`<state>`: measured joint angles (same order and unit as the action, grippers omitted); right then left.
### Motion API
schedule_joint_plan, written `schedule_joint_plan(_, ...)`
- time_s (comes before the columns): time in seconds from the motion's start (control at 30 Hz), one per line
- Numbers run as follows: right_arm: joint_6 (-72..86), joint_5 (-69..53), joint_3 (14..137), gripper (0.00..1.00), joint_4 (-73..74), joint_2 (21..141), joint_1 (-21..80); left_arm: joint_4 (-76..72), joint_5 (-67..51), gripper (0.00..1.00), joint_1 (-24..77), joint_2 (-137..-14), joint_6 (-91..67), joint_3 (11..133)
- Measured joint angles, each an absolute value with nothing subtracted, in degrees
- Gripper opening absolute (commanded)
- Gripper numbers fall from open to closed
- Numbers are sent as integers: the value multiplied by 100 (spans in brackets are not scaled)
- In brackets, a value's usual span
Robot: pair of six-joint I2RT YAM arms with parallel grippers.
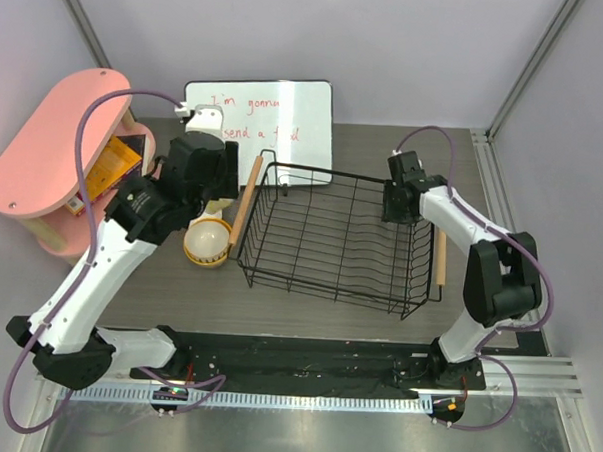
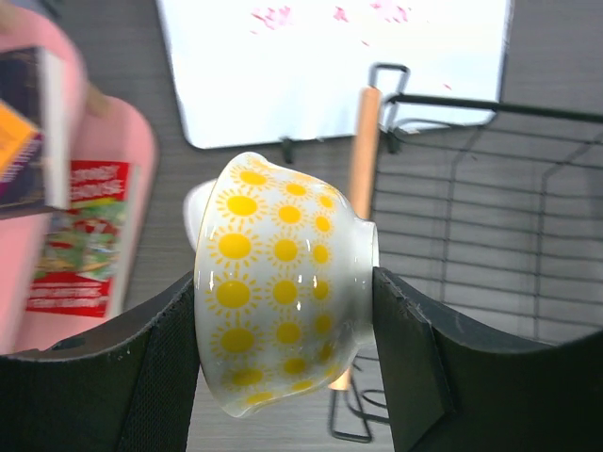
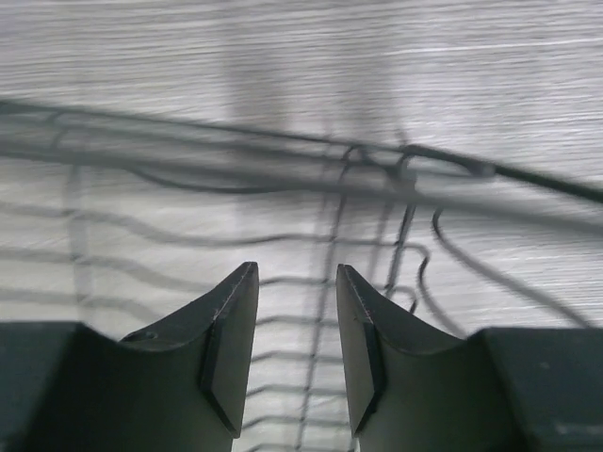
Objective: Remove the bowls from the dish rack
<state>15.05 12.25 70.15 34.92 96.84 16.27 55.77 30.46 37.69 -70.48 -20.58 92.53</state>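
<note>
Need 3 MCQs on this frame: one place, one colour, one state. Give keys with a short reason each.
1. Where is the right gripper relative to the dish rack?
A) at its right end
B) beyond its left end
C) far from it, back at the arm's base

2. What is on the bowl held by the left gripper?
A) blue stripes
B) plain green glaze
C) yellow suns on white

3. What state is the left gripper in?
A) open, nothing between the fingers
B) shut on the bowl
C) out of view

Key:
1 A: the top view shows it over the rack's right end.
2 C: the left wrist view shows the sun pattern.
3 B: the fingers press the bowl from both sides, and it lies on its side.
</note>
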Motion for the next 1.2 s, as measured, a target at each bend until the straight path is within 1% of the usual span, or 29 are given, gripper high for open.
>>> schedule_joint_plan(0.2, 1804, 530, 6823, 45, 3483, 8466, 1627, 5927, 4053, 0, 3758, -6938, -1717, 9456)
schedule_joint_plan(0.4, 2080, 93, 6825, 45, 3448, 7358, 1627, 6158, 4759, 0, 3758, -7072, -1533, 9185)
schedule_joint_plan(0.7, 2279, -377, 6818, 45, 3566, 7142, 1627, 6200, 5212, 0, 3736, -7642, -1472, 8158)
schedule_joint_plan(1.2, 2362, -694, 6477, 46, 3559, 6884, 1627, 6198, 5059, 0, 3461, -8943, -1518, 8053)
